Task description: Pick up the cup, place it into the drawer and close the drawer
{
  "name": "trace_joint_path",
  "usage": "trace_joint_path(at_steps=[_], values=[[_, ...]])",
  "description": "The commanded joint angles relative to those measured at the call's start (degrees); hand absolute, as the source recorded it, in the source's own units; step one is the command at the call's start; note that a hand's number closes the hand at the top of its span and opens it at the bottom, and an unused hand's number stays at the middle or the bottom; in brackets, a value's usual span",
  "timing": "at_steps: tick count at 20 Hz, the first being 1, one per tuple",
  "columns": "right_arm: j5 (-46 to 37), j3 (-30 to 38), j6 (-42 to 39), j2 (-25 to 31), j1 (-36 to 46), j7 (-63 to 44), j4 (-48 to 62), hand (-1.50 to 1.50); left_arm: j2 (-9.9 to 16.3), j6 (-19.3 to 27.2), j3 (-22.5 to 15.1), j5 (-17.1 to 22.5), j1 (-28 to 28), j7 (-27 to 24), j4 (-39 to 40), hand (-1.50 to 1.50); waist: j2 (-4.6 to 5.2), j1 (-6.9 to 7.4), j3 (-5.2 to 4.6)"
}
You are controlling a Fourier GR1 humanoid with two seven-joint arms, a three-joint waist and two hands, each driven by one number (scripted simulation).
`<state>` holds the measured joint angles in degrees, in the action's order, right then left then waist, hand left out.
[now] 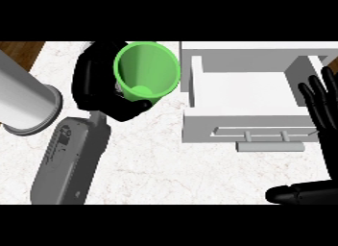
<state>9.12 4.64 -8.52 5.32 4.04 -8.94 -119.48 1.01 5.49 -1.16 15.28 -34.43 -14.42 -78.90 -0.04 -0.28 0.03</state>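
Green cup (147,72) grasped in the left hand (94,84), just left of the open drawer (246,91); right hand (331,125) rests released. Placing and closing remain.

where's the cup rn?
Head view, upper middle: the green cup is held in the left hand, above the marble counter, just left of the open white drawer.

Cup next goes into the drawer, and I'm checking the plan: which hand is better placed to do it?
Left. The left hand already has its fingers curled round the green cup, beside the open drawer. The right hand is open.
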Motion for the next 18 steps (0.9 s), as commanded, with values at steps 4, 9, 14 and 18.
trace_joint_path(at_steps=[4,9,14,18], values=[[2.76,3.84,-0.99,1.91,3.25,0.58,4.57,-1.50,-0.64,4.52,0.75,-2.92,-11.70,4.90,5.06,1.50,0.09,-0.13,-0.01],[2.87,2.94,-3.00,1.40,-3.79,2.17,0.40,-1.50,-0.38,5.59,-0.43,-4.26,-14.94,8.50,6.58,1.50,0.02,-0.29,-0.01],[-0.81,-1.50,-0.57,-1.80,-4.64,2.24,-2.85,-1.50,-0.99,9.74,-5.36,-3.40,-19.24,5.46,15.46,1.50,0.04,-0.69,-0.02],[0.76,1.29,-1.46,0.75,-0.29,1.10,2.63,-1.50,-1.00,14.91,-7.54,0.27,-27.86,2.89,26.78,1.50,0.29,-1.27,0.00]])
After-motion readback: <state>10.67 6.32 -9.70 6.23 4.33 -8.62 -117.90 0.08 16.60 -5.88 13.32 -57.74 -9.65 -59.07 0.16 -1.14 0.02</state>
